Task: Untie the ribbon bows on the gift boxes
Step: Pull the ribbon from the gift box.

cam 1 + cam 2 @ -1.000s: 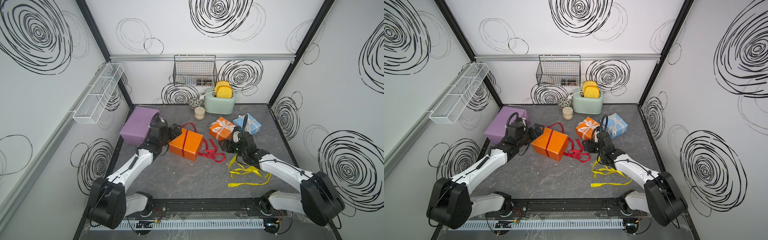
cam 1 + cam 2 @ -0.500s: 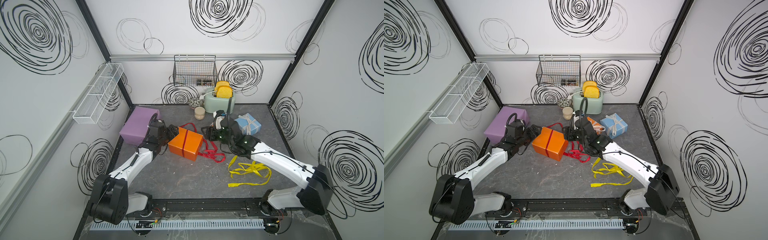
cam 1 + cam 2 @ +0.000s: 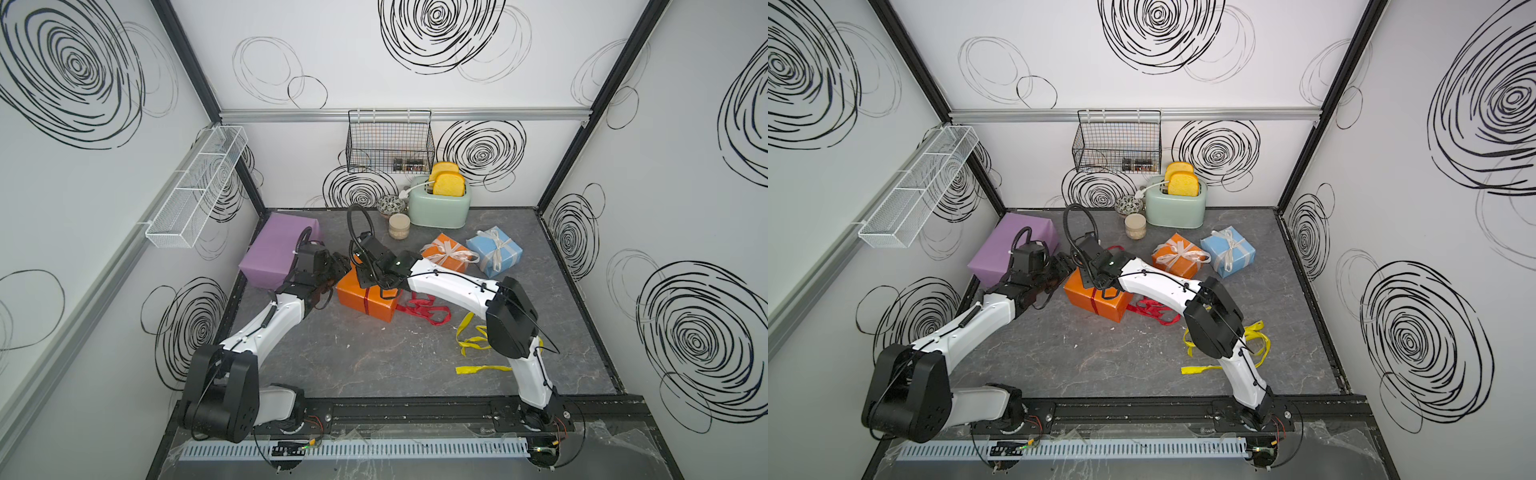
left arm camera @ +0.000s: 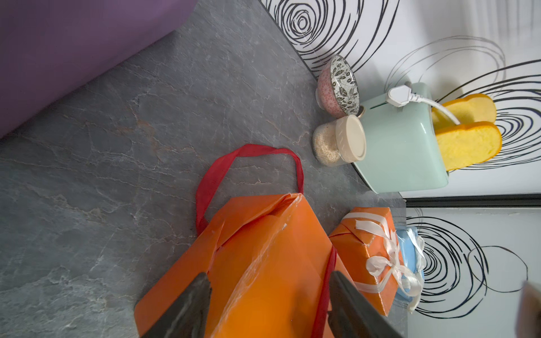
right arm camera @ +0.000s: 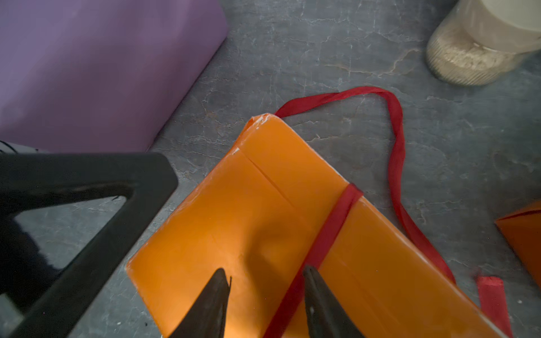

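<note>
The medium orange box (image 5: 263, 204) is lying directly beneath the right gripper (image 5: 263, 269), whose fingers are standing apart above its top face, grasping nothing. The dark red ribbon (image 5: 330, 234) is running as a flat band across that face: it is starting between the two fingers, passing just under one fingertip, and heading away ahead of the gripper to the box's far edge. There it is dropping out of sight, and a slack loop is trailing onto the table (image 5: 322, 44) beyond. The band's long axis is therefore pointing almost straight out from the jaws, only slightly askew, so a pinch would seem to need a small turn or sideways shift. The left gripper (image 4: 269, 275) is reaching in from the box's end, released too, with the box lying between its spread fingers and the band just inside one of them; I cannot tell whether it is touching the paper. The right arm looks better placed for the band, the left for bracing. In both top views the ribbon's loose tails are lying on the table behind the right gripper, beside its forearm.
</note>
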`<state>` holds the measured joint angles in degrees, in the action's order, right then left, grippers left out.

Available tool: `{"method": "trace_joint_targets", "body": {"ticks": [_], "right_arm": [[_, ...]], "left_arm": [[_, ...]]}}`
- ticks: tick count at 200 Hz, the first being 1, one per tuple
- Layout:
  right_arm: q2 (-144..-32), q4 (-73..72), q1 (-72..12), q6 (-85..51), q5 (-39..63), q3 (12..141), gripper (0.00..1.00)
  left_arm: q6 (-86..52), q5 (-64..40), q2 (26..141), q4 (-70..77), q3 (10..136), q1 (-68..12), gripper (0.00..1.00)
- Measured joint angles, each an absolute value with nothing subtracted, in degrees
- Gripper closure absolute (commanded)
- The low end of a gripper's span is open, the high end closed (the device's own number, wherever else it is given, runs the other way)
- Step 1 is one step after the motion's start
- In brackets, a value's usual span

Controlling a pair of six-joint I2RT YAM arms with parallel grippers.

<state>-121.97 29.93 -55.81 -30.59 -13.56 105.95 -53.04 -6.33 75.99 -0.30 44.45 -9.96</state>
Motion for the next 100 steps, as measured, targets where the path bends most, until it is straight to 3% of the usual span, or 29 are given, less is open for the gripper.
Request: {"method": "trace_joint_targets", "body": {"ticks": [100], "right_arm": [[-123.17,31.94,-57.65,-30.59,-21.23,106.06,0.57]], "left_arm": [[-53.65,-6.66,76.62,-0.25,44.45,-9.69,0.33]]}}
